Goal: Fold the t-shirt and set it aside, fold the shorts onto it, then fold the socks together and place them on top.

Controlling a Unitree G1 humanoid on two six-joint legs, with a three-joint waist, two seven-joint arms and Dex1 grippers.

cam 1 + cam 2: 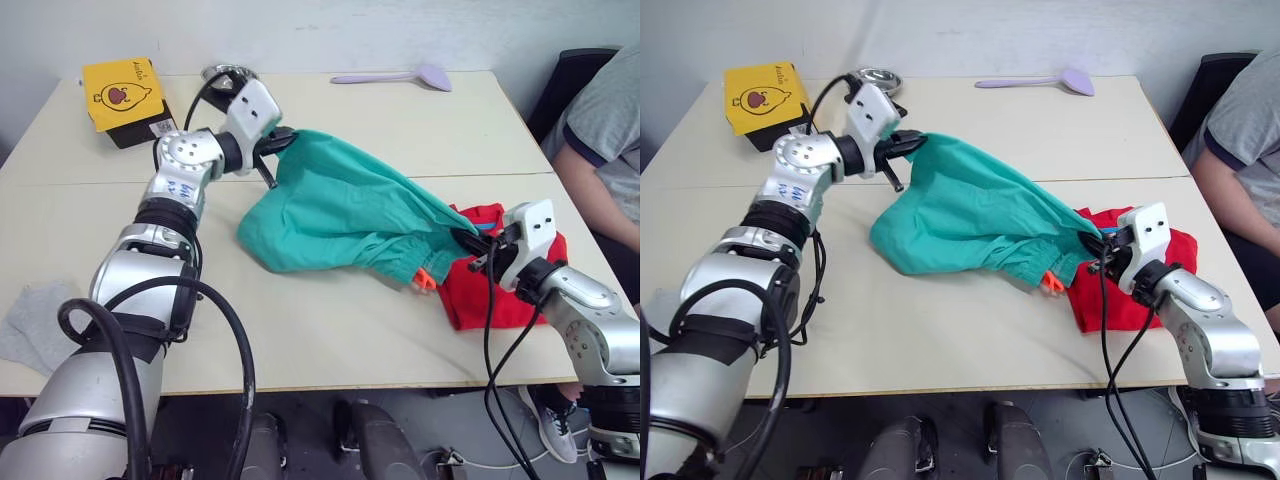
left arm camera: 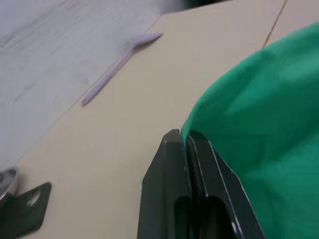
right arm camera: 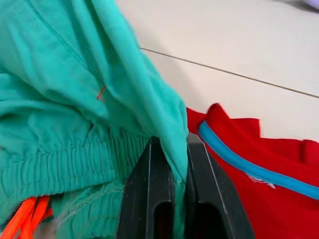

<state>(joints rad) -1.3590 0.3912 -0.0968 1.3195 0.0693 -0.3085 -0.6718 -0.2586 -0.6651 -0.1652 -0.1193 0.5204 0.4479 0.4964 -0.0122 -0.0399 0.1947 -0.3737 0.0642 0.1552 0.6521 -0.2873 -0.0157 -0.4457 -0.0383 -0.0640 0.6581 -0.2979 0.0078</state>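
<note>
Nearest, at the surface's (image 1: 330, 340) near-left edge, the socks (image 1: 30, 322) lie flat in a pale grey heap, right beside the left arm and untouched. On the near right, the right tool (image 1: 1097, 252) is pressed together on a fold of the shorts (image 1: 340, 210) close to the gathered waistband, where the orange drawstring (image 1: 425, 280) dangles. Just beneath and to the right of that pinch lies the t-shirt (image 1: 500, 290), a compact red bundle with its blue collar strip showing in the right wrist view.

The shorts hang stretched between the two arms, their long axis running from the near right up to the far left, with the middle sagging onto the surface. At the far-left end the left tool (image 1: 275, 148) is pinched shut on the cloth's edge. The t-shirt sits directly under the right tool's end of the shorts, so the right arm is already at the target; the left arm, I judge, would have to carry its end rightward and nearer to lay the shorts over the red bundle. Nothing stands between them.

Farther back, a yellow box (image 1: 125, 98) and a small metal bowl (image 1: 228, 75) sit at the far left, behind the left arm, and a lilac spoon (image 1: 395, 76) lies along the far edge. A seated person (image 1: 605, 150) is at the right side, close to the t-shirt.
</note>
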